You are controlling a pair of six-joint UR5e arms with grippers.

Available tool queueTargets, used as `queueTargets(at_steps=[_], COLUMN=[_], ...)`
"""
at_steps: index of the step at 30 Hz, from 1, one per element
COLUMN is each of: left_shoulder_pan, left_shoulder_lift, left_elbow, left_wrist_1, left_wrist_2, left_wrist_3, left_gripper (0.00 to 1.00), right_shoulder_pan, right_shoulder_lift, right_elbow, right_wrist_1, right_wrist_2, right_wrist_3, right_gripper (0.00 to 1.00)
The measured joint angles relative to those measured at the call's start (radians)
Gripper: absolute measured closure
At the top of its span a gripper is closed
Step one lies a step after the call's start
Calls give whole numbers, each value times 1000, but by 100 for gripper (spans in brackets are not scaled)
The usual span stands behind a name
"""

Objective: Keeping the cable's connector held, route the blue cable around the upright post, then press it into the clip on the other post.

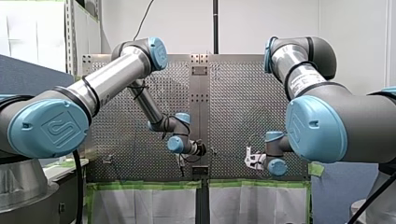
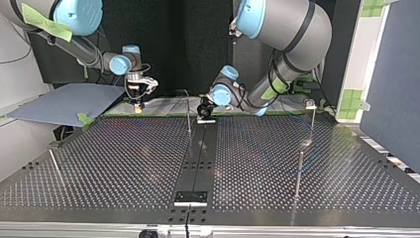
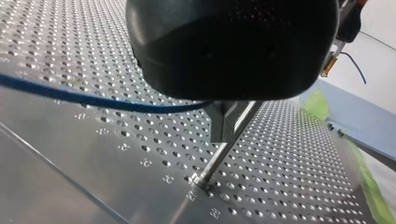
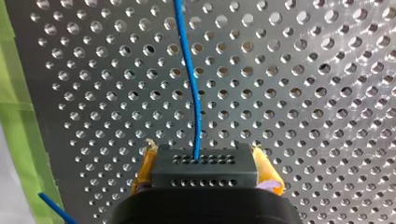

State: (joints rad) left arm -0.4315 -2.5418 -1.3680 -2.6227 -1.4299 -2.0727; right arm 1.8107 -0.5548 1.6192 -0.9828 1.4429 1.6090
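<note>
Blue cable (image 3: pixel 93 99), seemingly against metal post (image 3: pixel 217 161)

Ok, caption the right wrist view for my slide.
My right gripper clamps the black perforated connector block, its thin blue cable running ahead over the perforated metal table.

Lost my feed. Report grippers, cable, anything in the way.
Right gripper shut on connector, blue cable leading ahead. Left gripper shut on blue cable. Upright post close beside left gripper.
</note>
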Motion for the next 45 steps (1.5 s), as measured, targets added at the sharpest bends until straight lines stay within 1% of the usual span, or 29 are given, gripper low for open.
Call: queueTargets(at_steps=[9,15,20,25,29,30,31,32,33,34,35,36,37,39,45], left_shoulder_pan=[7,11,19,23,21,20,20,19,18,18,17,18,18,20,13], left_shoulder_lift=[0,0,0,0,0,0,0,1,1,1,1,1,1,1,1], left_elbow=[5,5,5,5,5,5,5,5,5,5,5,5,5,5,5], left_wrist_1=[1,10,26,29,29,29,29,28,27,24,19,14,10,-2,-50], left_wrist_2=[-2,-18,-56,-95,-105,-106,-106,-103,-100,-96,-91,-88,-86,-86,-121], left_wrist_3=[-19,-17,3,32,49,53,56,62,67,72,80,86,93,109,160], left_gripper=[99,99,99,99,99,90,90,76,71,71,47,32,32,0,0], right_shoulder_pan=[-10,-12,-12,-13,-14,-14,-14,-14,-14,-14,-14,-14,-14,-15,-14], right_shoulder_lift=[0,0,0,0,0,0,0,0,0,0,0,0,0,0,0], right_elbow=[-28,-73,-96,-100,-101,-101,-101,-101,-101,-101,-101,-101,-101,-101,-101], right_wrist_1=[16,59,95,101,102,102,102,102,102,103,103,103,103,104,104], right_wrist_2=[-1,-2,-2,-3,-4,-4,-4,-4,-4,-4,-4,-4,-4,-4,-4], right_wrist_3=[-1,-14,-17,-15,-15,-15,-15,-15,-15,-15,-15,-15,-15,-15,-15], right_gripper=[100,100,100,100,100,100,100,100,100,100,100,100,100,100,100])
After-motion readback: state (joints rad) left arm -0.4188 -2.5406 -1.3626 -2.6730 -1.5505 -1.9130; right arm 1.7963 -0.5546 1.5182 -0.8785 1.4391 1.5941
